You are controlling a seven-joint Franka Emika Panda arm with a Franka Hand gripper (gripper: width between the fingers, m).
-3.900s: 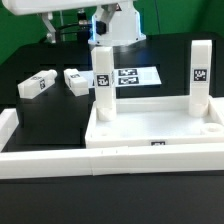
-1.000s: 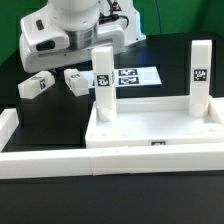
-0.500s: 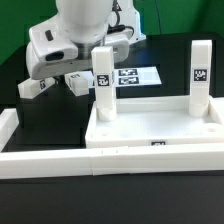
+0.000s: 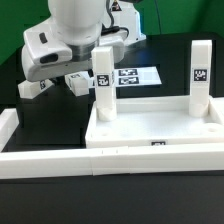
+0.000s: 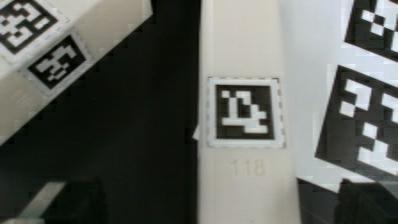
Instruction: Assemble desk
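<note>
The white desk top (image 4: 130, 128) lies at the front with two white legs standing upright in its far corner sockets, one on the exterior view's left (image 4: 103, 82) and one on its right (image 4: 200, 72). Two loose tagged legs lie behind, one partly under the arm (image 4: 33, 89) and one beside the marker board (image 4: 75, 82). My gripper (image 5: 222, 205) is open and low over that second leg (image 5: 240, 110). Its dark fingers (image 5: 50, 203) stand either side of the leg with gaps. In the exterior view the arm's body hides the fingers.
The marker board (image 4: 137, 76) lies just right of the leg under the gripper, and shows in the wrist view (image 5: 365, 110). Long white border rails (image 4: 45, 162) run along the front and the exterior view's left. The table is black.
The arm has come down from the back and moved toward the front, over the loose legs. The legs and desk top have not moved.
</note>
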